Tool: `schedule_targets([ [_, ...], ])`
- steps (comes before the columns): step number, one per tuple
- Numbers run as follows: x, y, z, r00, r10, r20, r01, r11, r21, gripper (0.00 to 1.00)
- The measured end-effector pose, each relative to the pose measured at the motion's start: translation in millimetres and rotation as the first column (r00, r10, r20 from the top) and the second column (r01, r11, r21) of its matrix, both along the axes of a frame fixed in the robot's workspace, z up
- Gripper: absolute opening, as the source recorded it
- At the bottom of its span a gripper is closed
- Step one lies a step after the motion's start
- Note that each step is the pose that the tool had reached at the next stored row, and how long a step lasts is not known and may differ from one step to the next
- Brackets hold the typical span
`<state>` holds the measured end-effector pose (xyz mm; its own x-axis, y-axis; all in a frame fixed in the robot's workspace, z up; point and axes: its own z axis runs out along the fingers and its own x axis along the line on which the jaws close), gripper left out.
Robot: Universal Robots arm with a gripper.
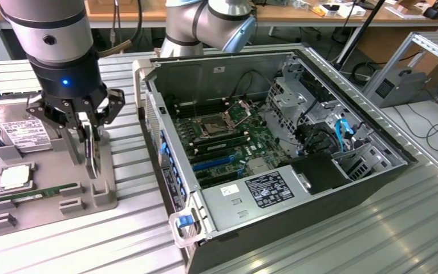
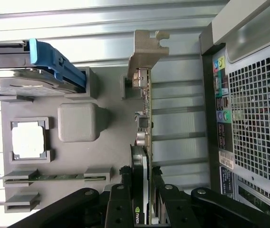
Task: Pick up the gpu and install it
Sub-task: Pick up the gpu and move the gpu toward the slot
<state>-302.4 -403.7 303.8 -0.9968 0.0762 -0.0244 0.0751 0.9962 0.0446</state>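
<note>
- The fingers point(image 2: 127, 190) of the gripper point(image 2: 143, 176) are part-way closed, and we see them pressed against both faces of the gpu point(image 2: 146, 118).
- The gpu hangs in the gripper above the holder tray point(image 1: 48, 208) edge nearest the computer case point(image 1: 280, 142), leaving both faces reachable.
- We judge step 1, the pick, in hand, with the card already lifted clear.

The silver-and-black cylindrical robot arm point(image 1: 48, 34) hangs vertical at ten o'clock of the exterior view, wrist pointing straight down. Its black two-fingered gripper point(image 1: 86, 153) clamps both faces of the thin dark gpu card point(image 2: 145, 118) held on edge.
</note>
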Motion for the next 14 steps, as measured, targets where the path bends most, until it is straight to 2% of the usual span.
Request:
schedule_targets([
  [14, 0.0, 0.0, 7.9, 1.0000, 0.000, -0.0001, 0.000, 1.0000, -0.0001, 0.27],
])
